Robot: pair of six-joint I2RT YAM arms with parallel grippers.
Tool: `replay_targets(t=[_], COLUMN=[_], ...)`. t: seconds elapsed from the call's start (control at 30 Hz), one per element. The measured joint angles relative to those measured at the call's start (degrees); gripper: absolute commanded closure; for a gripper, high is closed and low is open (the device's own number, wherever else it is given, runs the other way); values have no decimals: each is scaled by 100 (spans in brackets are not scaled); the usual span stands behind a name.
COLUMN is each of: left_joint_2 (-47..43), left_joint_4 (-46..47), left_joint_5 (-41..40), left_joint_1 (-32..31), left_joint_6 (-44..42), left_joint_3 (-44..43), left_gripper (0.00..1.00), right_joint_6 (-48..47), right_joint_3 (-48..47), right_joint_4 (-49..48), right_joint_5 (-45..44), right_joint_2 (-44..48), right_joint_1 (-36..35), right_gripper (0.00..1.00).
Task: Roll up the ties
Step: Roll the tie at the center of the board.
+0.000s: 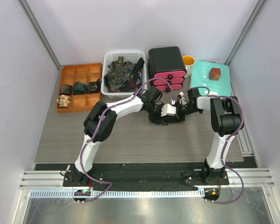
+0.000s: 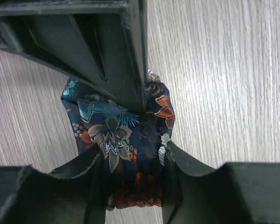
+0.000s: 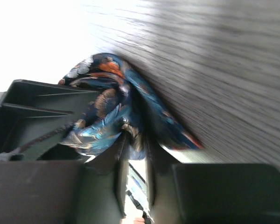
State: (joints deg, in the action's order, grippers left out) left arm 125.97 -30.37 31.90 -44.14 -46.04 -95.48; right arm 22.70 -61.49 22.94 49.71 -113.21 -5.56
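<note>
A dark tie with a multicolour floral print, wound into a roll (image 1: 166, 117), lies on the wooden table mid-scene, and both grippers meet at it. My left gripper (image 2: 133, 151) is shut on the roll (image 2: 121, 135), one finger pressing into each side. In the top view the left gripper (image 1: 159, 112) comes in from the left and my right gripper (image 1: 178, 110) from the right. In the blurred right wrist view the right gripper (image 3: 135, 137) has its jaws a narrow gap apart, with a fold of the tie (image 3: 109, 105) lying at the tips. Its dark body (image 2: 102, 46) covers the roll's far end.
At the back left, an orange compartment tray (image 1: 79, 74) holds rolled ties. A white basket (image 1: 139, 55) with loose ties stands beside it, then a black and pink drawer unit (image 1: 167, 67), a yellow cup (image 1: 189, 60) and a teal board (image 1: 200, 77) with a red-brown box (image 1: 215, 73).
</note>
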Motion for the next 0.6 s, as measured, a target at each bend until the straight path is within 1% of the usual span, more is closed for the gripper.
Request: replay_targets(t=[0.03,0.07,0.17,0.3,0.4,0.53,0.6], left_joint_2=[17,20,17,7,55,199,214], left_joint_4=[-105,-234,-468,-852,-1239,-1482,-1493], left_joint_5=[-68,-127,-201,-315,-398,-433,-437], left_joint_1=[-2,-7,-22,-44,-61,-63,-63], left_joint_6=[39,70,192,481,739,1069,1147], left_joint_3=[-72,-127,-160,-254,-428,-688,-715], left_gripper=[83,85,86,86,84,82,82], right_joint_6=[-11,-52,-131,-210,-92,203,435], right_joint_3=[0,0,13,149,295,483,610], right_joint_4=[42,98,245,387,284,-48,-280], right_joint_5=[-52,-151,-361,-719,-772,-761,-752], right_joint_2=[26,52,262,750,1060,1106,1106], right_joint_1=[2,4,39,114,142,48,-103], right_gripper=[64,59,53,51,51,47,47])
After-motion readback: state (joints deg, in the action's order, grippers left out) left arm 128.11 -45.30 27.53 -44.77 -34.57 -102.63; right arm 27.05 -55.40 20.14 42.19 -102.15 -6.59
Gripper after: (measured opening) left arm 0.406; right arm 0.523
